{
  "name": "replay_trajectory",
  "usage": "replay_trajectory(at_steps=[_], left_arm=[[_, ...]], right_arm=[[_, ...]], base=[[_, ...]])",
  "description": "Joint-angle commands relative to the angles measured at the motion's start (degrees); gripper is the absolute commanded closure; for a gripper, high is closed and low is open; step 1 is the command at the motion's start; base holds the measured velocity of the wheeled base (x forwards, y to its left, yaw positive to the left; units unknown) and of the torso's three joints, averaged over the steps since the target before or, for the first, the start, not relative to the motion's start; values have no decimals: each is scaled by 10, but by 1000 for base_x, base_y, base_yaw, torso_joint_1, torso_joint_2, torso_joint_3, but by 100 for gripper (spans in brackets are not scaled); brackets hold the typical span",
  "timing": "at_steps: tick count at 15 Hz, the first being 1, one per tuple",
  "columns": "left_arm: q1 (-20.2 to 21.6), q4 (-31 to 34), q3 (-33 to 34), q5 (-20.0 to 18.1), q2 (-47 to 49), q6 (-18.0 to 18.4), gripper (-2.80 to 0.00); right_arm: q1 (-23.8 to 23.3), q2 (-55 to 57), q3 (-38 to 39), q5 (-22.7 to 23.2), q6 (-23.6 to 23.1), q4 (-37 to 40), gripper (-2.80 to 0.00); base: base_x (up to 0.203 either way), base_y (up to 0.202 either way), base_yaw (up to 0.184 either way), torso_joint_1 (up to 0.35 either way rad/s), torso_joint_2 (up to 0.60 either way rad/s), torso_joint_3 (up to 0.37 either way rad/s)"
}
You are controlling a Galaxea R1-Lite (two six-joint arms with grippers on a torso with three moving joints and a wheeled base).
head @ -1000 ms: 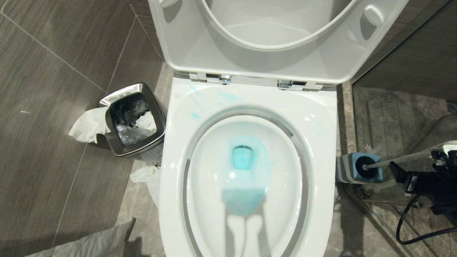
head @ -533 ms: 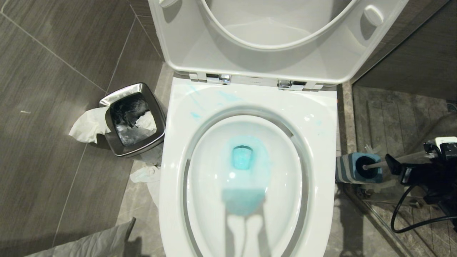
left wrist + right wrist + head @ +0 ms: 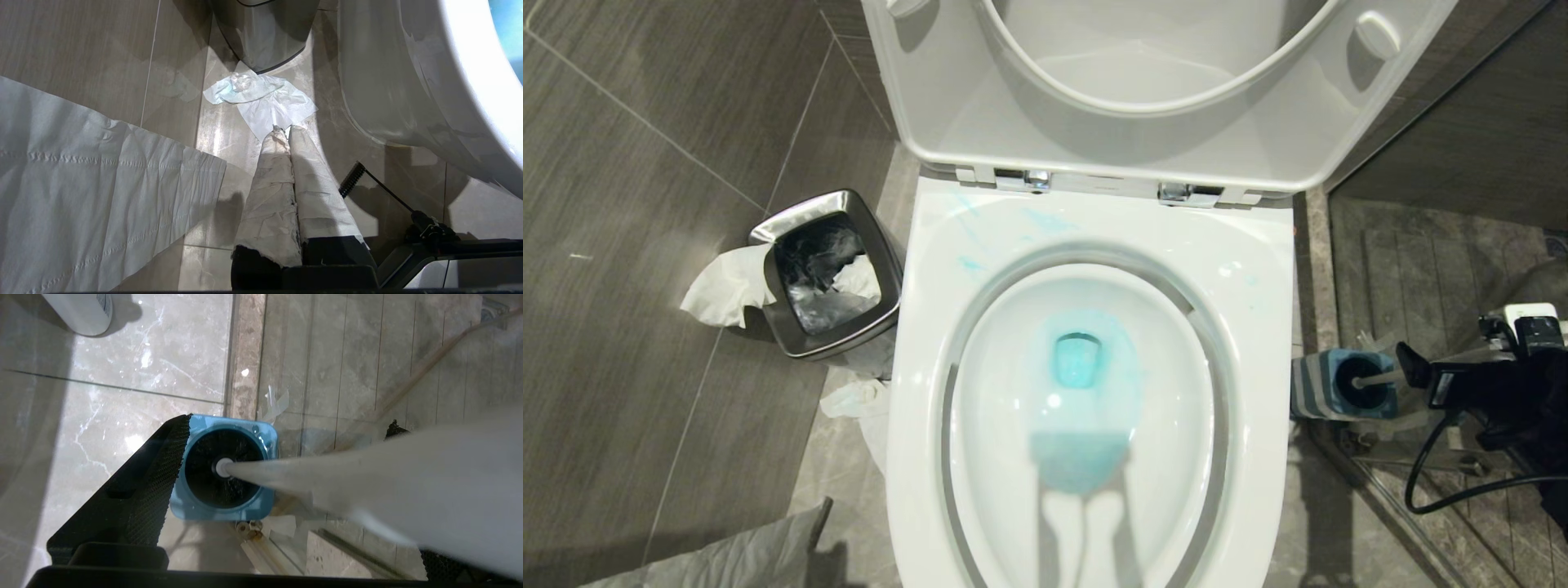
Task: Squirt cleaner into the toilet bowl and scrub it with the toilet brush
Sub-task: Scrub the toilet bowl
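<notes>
The white toilet bowl (image 3: 1258,327) fills the middle, seat and lid raised. Turquoise cleaner (image 3: 1082,384) pools at the bottom of the basin and streaks the back rim. The toilet brush (image 3: 1379,378) stands in its blue-and-grey striped holder (image 3: 1319,392) on the floor right of the bowl; its white handle (image 3: 327,477) leans out from the blue holder (image 3: 222,506). My right gripper (image 3: 288,421) is open and straddles the handle, one black finger (image 3: 155,477) beside the holder. My left gripper (image 3: 284,130) is shut on nothing, low beside the bowl's outer wall (image 3: 388,81).
A square steel waste bin (image 3: 768,327) stands left of the toilet with crumpled tissue (image 3: 727,286) around it. More tissue (image 3: 265,106) and a paper sheet (image 3: 81,183) lie on the floor. A glass partition rail (image 3: 261,547) runs by the holder. A white bottle (image 3: 81,310) stands nearby.
My right gripper has slid along the brush handle toward the holder, and less of the handle shows in the head view. The left arm, the toilet and the cleaner are unchanged.
</notes>
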Motion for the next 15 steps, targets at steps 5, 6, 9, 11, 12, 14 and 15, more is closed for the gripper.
replay_trajectory(at_steps=[5,6,9,11,12,14,15], left_arm=[[0,0,0,0,1,0,0],[0,0,0,0,1,0,0],[0,0,0,0,1,0,0],[0,0,0,0,1,0,0],[0,0,0,0,1,0,0],[0,0,0,0,1,0,0],[0,0,0,0,1,0,0]], right_arm=[[12,6,-10,0,-8,-4,0],[14,6,-7,0,-15,-4,0],[15,5,-5,0,-19,-6,0],[15,4,-4,0,-21,-6,0],[15,4,-4,0,-21,-6,0],[15,3,-4,0,-21,-6,0],[14,3,0,0,-21,-8,0]], base=[[0,0,0,0,0,0],[0,0,0,0,0,0],[0,0,0,0,0,0],[0,0,0,0,0,0],[0,0,0,0,0,0],[0,0,0,0,0,0],[0,0,0,0,0,0]])
